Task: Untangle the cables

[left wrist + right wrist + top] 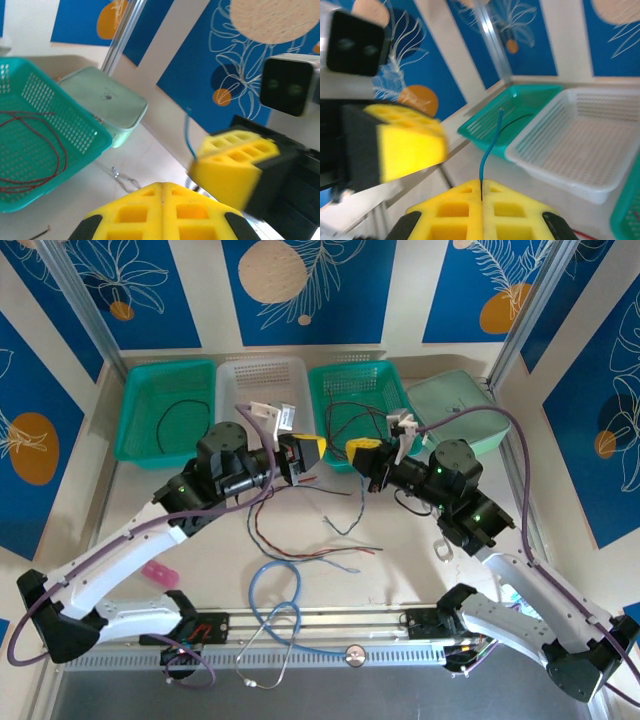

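**A:** Nearest the arm bases, what sits on the counter (400,562)?

**B:** At the near edge a thick light-blue tube (272,592) lies in a loop. It is no part of the job. A small pink object (160,572) sits off to its left. Just beyond the tube are the cables (300,535), thin red, black and blue-grey strands, loosely curled and crossing one another at mid-counter.

**A:** And above them?

**B:** The two arms meet over the middle, tips facing and near each other. The right gripper (481,184) has its jaws pressed together on a blue cable (490,142), whose end rises from the seam between the yellow pads. The left gripper (162,189) has its jaws closed flat as well. I see no strand caught in them.

**A:** Which step is this, then?

**B:** By my reading, one strand has been separated from the rest. The blue one is pinched, and it hangs free, its lower end clear of the pile. The next move calls for a slow draw away to the right, so it slips out from under the red and black without dragging them. The left arm could steady the bundle meanwhile.

**A:** And the far side?

**B:** A row of containers stands there. A teal basket (128,415) on the left holds a black curl. Next come a white basket (262,362) and a second teal basket (350,367) with red and black wires in it. A pale-green lidded box (450,400) is farthest right.
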`<state>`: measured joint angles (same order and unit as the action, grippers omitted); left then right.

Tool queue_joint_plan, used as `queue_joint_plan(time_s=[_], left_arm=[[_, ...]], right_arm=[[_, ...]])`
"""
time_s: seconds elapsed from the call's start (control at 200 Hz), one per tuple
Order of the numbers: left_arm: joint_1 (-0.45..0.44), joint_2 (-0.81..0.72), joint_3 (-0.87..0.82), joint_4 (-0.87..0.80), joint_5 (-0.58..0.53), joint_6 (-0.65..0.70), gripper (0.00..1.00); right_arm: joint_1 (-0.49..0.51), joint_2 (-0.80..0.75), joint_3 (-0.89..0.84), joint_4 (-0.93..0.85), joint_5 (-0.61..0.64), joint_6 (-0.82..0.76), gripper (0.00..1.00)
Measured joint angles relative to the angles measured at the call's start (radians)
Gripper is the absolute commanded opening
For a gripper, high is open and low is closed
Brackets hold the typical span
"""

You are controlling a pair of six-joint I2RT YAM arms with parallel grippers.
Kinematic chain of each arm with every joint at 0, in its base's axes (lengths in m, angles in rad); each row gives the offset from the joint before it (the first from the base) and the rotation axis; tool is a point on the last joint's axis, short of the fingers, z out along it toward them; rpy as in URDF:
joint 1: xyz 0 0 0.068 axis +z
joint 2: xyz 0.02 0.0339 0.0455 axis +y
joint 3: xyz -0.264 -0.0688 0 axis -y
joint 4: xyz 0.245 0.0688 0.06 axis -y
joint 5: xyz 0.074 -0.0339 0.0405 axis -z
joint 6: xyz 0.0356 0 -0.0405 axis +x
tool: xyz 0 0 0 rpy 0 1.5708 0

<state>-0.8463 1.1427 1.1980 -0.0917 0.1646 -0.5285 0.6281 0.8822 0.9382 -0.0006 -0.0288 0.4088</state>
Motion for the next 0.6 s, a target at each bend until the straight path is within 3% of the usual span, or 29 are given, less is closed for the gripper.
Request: queue_joint_plan(time_s=[0.24,0.6], left_arm=[[-0.007,-0.042,0.000,-0.054,-0.002,0.023,0.00],[-0.008,-0.139,-0.013,-0.122,-0.070,0.064,0.00]], right_arm=[[-0.079,0.025,0.011,0.002,0.112,0.012,0.00],[-0.151,0.019,0.025,0.024,0.156,0.019,0.00]])
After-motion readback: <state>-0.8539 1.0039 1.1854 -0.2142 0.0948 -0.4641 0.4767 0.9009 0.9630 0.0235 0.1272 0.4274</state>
